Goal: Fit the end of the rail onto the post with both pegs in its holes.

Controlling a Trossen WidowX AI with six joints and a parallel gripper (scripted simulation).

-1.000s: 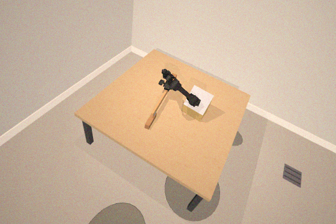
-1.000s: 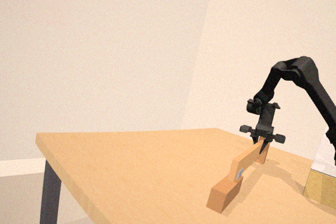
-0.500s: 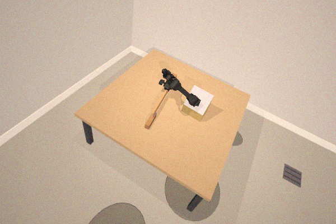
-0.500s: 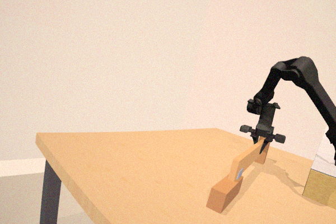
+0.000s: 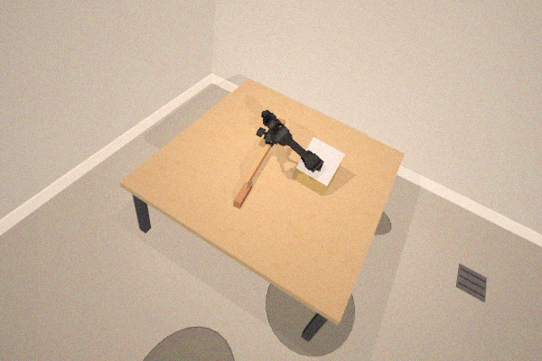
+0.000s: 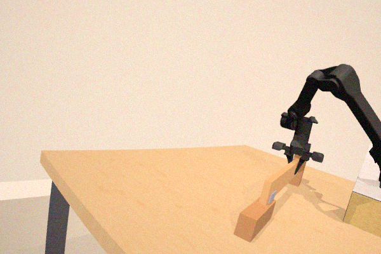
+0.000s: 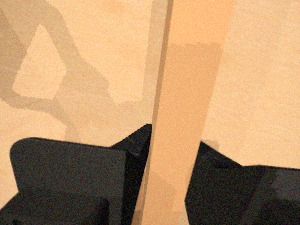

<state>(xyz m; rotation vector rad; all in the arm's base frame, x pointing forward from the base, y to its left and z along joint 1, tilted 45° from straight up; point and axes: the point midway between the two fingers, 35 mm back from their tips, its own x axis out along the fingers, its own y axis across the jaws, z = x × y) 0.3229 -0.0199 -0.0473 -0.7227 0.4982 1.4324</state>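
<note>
The wooden rail [image 5: 259, 163] [image 6: 280, 178] [image 7: 192, 85] is held off the table and looks about level. Its far end sits at the grey bracket [image 6: 272, 197] on the low footboard block [image 5: 241, 197] [image 6: 253, 218]. My gripper [image 5: 272, 143] [image 6: 292, 167] [image 7: 162, 131] is shut on the rail close to its post end, one finger on each side. The short post [image 5: 283, 121] [image 6: 298, 178] stands just past the gripper, partly hidden by it. The pegs, the holes and any gap between rail and post are hidden.
The arm's base stands on a white-topped box [image 5: 331, 155] [image 6: 362, 211] to the side of the rail. The table [image 5: 190, 167] [image 6: 159, 190] carries everything. Shadows of the arm and rail fall beside the rail.
</note>
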